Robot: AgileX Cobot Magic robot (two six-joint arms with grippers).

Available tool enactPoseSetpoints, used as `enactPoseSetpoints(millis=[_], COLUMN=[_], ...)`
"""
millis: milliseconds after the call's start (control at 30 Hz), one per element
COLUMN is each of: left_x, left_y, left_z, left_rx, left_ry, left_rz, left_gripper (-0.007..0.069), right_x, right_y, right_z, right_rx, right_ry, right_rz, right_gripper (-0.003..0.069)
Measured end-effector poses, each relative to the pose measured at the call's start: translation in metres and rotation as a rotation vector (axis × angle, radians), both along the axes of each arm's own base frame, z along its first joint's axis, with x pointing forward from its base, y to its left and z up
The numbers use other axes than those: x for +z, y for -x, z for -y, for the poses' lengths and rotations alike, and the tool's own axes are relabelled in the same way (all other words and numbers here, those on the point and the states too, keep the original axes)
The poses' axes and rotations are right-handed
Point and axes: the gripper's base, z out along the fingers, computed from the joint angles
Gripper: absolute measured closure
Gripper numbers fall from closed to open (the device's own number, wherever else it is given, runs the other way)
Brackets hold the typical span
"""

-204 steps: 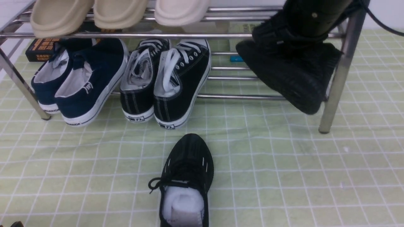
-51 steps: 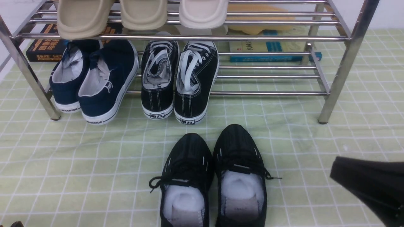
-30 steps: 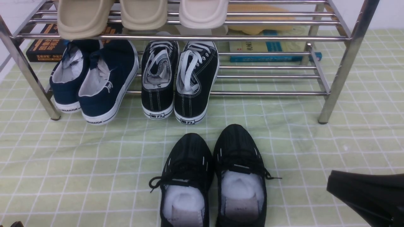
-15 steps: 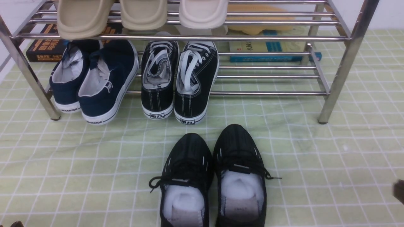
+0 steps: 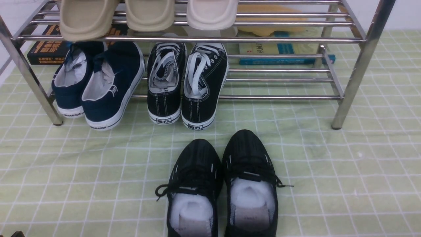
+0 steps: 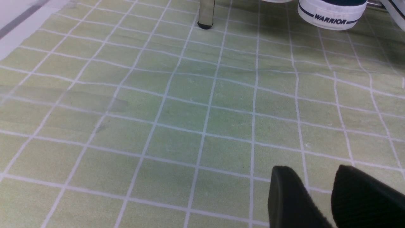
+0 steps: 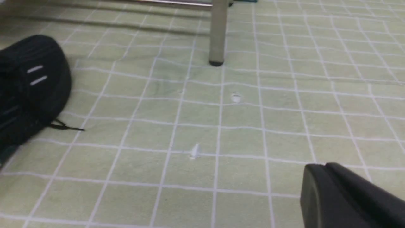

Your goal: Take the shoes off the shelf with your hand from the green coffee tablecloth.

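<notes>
The shoes (image 5: 223, 187) are set side by side on the green coffee tablecloth (image 5: 345, 171), apart from the right gripper (image 7: 326, 186), whose fingers are pressed together on nothing; being judged light and soft-knitted, they are best gripped at the paper-stuffed collar.

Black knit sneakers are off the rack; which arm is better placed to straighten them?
Right: its wrist view shows a black knit sneaker near the shut right claw; the left claw faces cloth and a navy sneaker's heel.
</notes>
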Motion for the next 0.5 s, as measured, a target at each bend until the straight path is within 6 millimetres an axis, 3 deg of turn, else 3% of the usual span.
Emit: enactPoseSetpoints(millis=[500], left_x=[0.0000], left_y=[0.0000], left_z=[0.0000], left_rx=[0.000], left_ry=[0.000], left_rz=[0.000], left_gripper=[0.0382], right_x=[-0.0011], right_y=[0.0014], right_z=[0.0017], right_rx=[-0.044], right_ry=[-0.023], right_rz=[-0.036], right_gripper=[0.0617])
